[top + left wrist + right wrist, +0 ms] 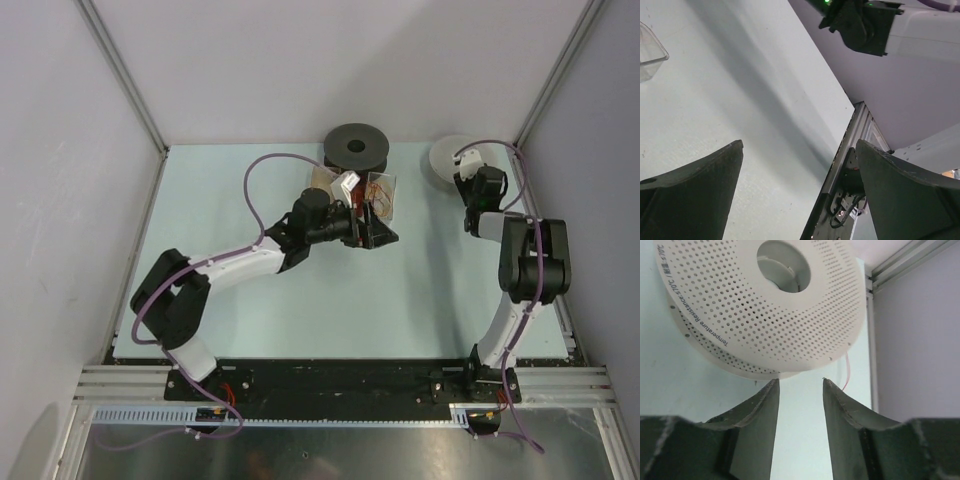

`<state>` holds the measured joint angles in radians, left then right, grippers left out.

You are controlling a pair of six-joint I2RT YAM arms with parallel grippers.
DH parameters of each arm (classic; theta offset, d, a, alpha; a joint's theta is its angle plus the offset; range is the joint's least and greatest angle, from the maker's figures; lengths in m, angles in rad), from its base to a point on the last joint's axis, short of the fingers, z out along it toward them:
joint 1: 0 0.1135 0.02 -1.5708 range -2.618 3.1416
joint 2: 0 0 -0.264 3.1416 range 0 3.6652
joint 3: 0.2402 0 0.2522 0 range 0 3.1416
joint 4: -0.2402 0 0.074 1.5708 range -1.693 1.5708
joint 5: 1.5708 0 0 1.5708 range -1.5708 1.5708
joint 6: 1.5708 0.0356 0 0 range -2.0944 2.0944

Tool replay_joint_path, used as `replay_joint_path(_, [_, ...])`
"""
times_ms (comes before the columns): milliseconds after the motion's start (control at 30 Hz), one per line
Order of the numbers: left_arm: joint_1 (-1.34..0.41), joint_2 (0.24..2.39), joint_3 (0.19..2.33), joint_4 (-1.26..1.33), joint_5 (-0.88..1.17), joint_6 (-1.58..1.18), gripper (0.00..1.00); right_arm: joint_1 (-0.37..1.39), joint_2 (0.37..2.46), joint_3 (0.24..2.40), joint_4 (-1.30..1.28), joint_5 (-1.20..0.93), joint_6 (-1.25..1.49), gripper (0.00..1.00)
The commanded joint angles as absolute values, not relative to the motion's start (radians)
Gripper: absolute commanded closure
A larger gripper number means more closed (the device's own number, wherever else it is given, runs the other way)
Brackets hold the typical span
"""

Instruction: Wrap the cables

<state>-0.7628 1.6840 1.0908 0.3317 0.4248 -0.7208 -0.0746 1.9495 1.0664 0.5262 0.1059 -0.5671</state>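
A very thin pale pink cable point(847, 371) hangs from under the white perforated spool point(765, 305) beside my right finger. My right gripper point(800, 382) is open and empty, with its tips just short of the spool's near rim. From above, the right gripper point(465, 178) sits at the white spool point(447, 158) in the back right corner. My left gripper point(384, 227) is open and empty beside a clear tray point(368, 188) that holds thin tangled wires. In the left wrist view the left gripper point(799, 145) frames bare table and the table's edge, with the tray's corner point(651, 50) at far left.
A black spool point(355, 147) stands at the back centre, just behind the clear tray. Grey walls close in the table on three sides. The table's right edge and its aluminium rail point(850, 135) run past the left gripper's view, and the right arm point(865, 25) shows above them.
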Motion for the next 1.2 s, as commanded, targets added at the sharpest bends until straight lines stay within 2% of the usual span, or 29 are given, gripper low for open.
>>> replay_joint_path(0, [-0.748,1.582,1.049,0.364,0.403,-0.662,0.01,-0.092,1.815,1.011,0.412,0.058,-0.529,0.53])
replay_joint_path(267, [-0.699,1.468,1.01,0.283,0.405,-0.584,0.01,-0.15,1.532,0.944,0.125,-0.049,-0.461,0.35])
replay_joint_path(433, [-0.622,1.434,1.123,0.014,0.461,-0.445,0.0,-0.182,1.283,0.943,-0.002,-0.165,-0.429,0.18])
replay_joint_path(533, [-0.513,1.462,1.244,-0.197,0.548,-0.373,0.01,-0.185,1.138,0.957,-0.06,-0.235,-0.413,0.1])
replay_joint_path(633, [-0.357,1.51,1.356,-0.364,0.681,-0.326,0.01,-0.183,1.056,1.0,-0.131,-0.304,-0.35,0.08])
replay_joint_path(733, [-0.217,1.54,1.446,-0.482,0.726,-0.261,0.01,-0.148,1.031,1.052,-0.202,-0.341,-0.279,0.07])
replay_joint_path(833, [-0.13,1.529,1.504,-0.565,0.64,-0.179,0.01,-0.078,1.042,1.083,-0.253,-0.349,-0.212,0.07])
replay_joint_path(933, [-0.114,1.488,1.519,-0.645,0.464,-0.054,0.01,0.023,1.075,1.088,-0.295,-0.336,-0.181,0.07])
replay_joint_path(1167, [-0.144,1.307,1.279,-0.663,0.189,0.112,0.01,0.167,1.161,1.044,-0.296,-0.287,-0.129,0.07])
